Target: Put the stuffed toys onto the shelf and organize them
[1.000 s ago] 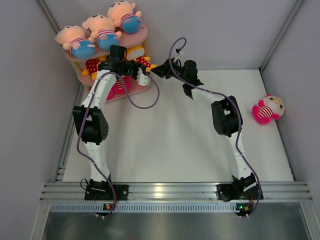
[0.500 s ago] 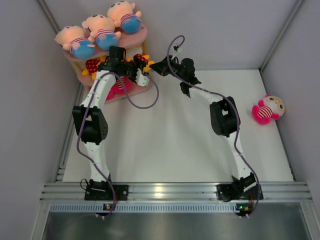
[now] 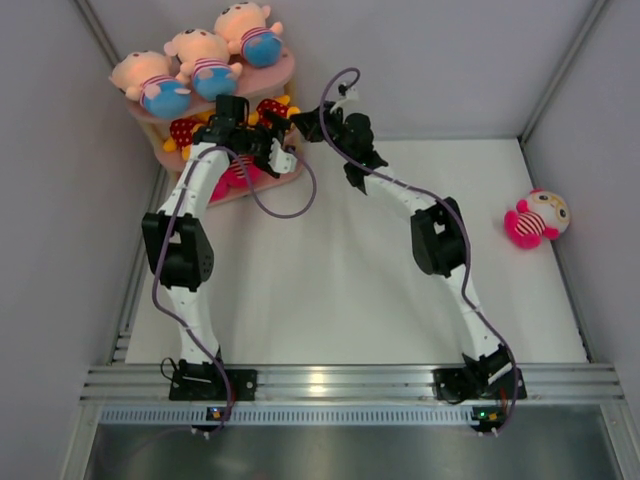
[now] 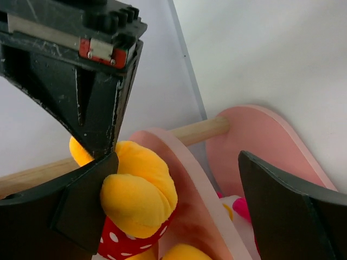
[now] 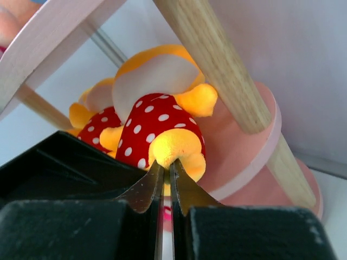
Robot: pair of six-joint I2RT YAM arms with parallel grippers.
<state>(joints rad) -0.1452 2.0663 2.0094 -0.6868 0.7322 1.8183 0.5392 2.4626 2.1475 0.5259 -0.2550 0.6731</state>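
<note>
A soft, light-looking yellow bear [image 5: 162, 119] sits on the shelf's [image 5: 227, 157] middle tier, right fingers [image 5: 142, 189] closed at its squashy paw, left fingers [image 4: 92, 81] spread wide and empty; the plump body likely offers surer hold.

Pink shelf [image 5: 233, 135]; yellow bear [image 5: 157, 119], red white-dotted outfit; far doll [image 3: 537, 218] seemingly pink-striped

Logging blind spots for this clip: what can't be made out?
- Top external: lower tiers of the shelf, mostly hidden by its top board and the left arm; toys uncountable.
- Right wrist: how much of the yellow bear's paw the shut right gripper pinches; its own fingers cover that bit.
- Left wrist: the pink toy, cut off by a finger and the bottom edge.
</note>
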